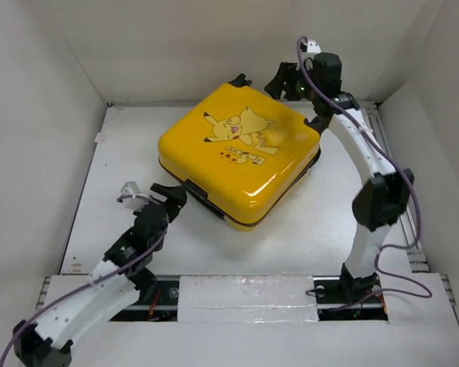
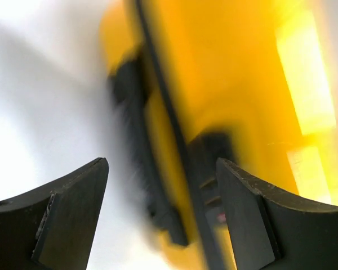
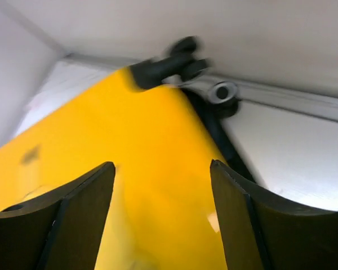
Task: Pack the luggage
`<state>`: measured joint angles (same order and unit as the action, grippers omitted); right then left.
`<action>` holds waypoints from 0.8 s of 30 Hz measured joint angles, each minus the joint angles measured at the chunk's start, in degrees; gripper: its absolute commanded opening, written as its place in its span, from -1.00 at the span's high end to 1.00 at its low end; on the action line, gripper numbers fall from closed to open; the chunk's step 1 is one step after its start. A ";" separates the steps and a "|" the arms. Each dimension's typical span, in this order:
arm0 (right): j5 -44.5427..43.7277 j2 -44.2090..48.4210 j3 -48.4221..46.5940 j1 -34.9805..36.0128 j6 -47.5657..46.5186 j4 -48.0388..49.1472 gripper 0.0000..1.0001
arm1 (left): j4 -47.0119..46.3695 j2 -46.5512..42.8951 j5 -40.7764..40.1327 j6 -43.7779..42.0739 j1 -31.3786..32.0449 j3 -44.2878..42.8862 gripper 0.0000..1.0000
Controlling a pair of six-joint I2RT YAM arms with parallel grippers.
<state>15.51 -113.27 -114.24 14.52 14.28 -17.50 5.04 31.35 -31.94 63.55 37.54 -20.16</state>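
The yellow luggage lies flat and closed on the white table, Pikachu cartoon up, corner toward me. My left gripper is open and empty at its near-left edge, by the black handle; the left wrist view shows the blurred yellow shell and black trim between its fingers. My right gripper is open and empty above the far corner; the right wrist view shows the yellow lid under its fingers and a black wheel beyond.
White enclosure walls rise on the left, back and right. A metal rail runs along the back wall behind the luggage. A taped strip lies between the arm bases.
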 measured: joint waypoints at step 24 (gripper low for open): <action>-12.20 33.88 72.41 -5.14 11.26 21.22 1.00 | -18.78 11.50 -1.51 -20.33 8.22 -14.40 -0.26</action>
<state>3.31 -79.40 -41.82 9.39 25.54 3.73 -13.74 42.85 -33.45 43.22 45.76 -34.57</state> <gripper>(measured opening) 0.009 0.635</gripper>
